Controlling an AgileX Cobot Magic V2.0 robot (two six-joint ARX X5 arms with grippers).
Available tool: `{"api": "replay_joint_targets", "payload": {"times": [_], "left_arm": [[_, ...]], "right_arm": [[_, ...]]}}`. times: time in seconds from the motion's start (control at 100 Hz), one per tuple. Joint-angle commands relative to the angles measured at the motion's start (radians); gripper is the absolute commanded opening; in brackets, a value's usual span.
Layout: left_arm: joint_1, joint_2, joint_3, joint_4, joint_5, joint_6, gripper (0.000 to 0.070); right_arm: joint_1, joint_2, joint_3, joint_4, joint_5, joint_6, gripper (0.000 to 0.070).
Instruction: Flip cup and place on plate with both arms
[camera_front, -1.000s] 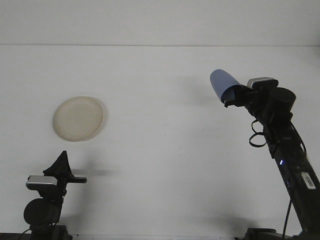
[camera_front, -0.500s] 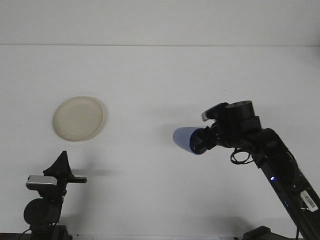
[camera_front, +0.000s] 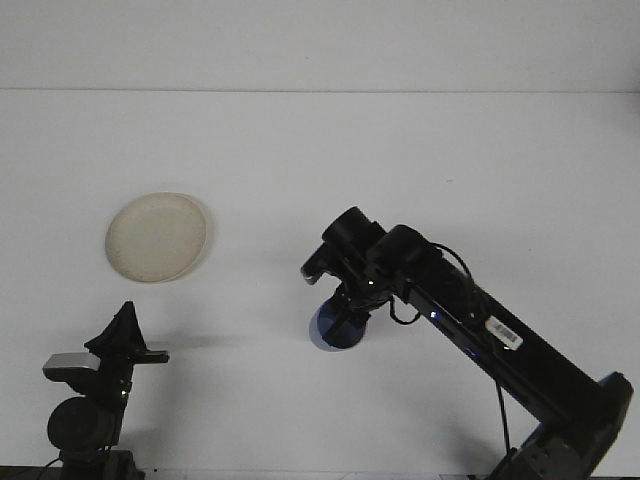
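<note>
Blue cup (camera_front: 336, 329) clamped in right gripper (camera_front: 348, 310), low over white table (camera_front: 400, 150). Unreadable barcode label (camera_front: 505, 333) on arm. Left gripper (camera_front: 125, 330) closed and empty; plate (camera_front: 157, 237) well apart.

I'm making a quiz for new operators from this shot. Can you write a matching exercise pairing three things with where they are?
Things:
1. plate
2. cup
3. left gripper

Places:
A. held by the right gripper near the middle of the table
B. bottom left corner, holding nothing
C. lying on the table's left side

Pairs: 1-C, 2-A, 3-B
</note>
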Motion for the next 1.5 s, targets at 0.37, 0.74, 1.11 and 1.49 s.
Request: {"api": "replay_joint_targets", "payload": {"times": [0.37, 0.74, 1.11, 1.49], "left_arm": [[-0.002, -0.001, -0.02, 0.008, -0.003, -0.085, 0.0014], [-0.002, -0.001, -0.02, 0.011, -0.003, -0.085, 0.0014], [-0.002, -0.001, -0.012, 0.019, -0.003, -0.204, 0.0011], [-0.002, 0.0, 0.043, -0.049, 0.198, -0.346, 0.0013]], "right_arm": [[0.09, 0.218, 0.095, -0.035, 0.026, -0.022, 0.0], [0.099, 0.266, 0.094, -0.024, 0.016, -0.033, 0.0066], [0.087, 0.219, 0.203, -0.061, 0.013, -0.02, 0.0338], [-0.012, -0.022, 0.369, 0.036, 0.005, -0.016, 0.0337]]}}
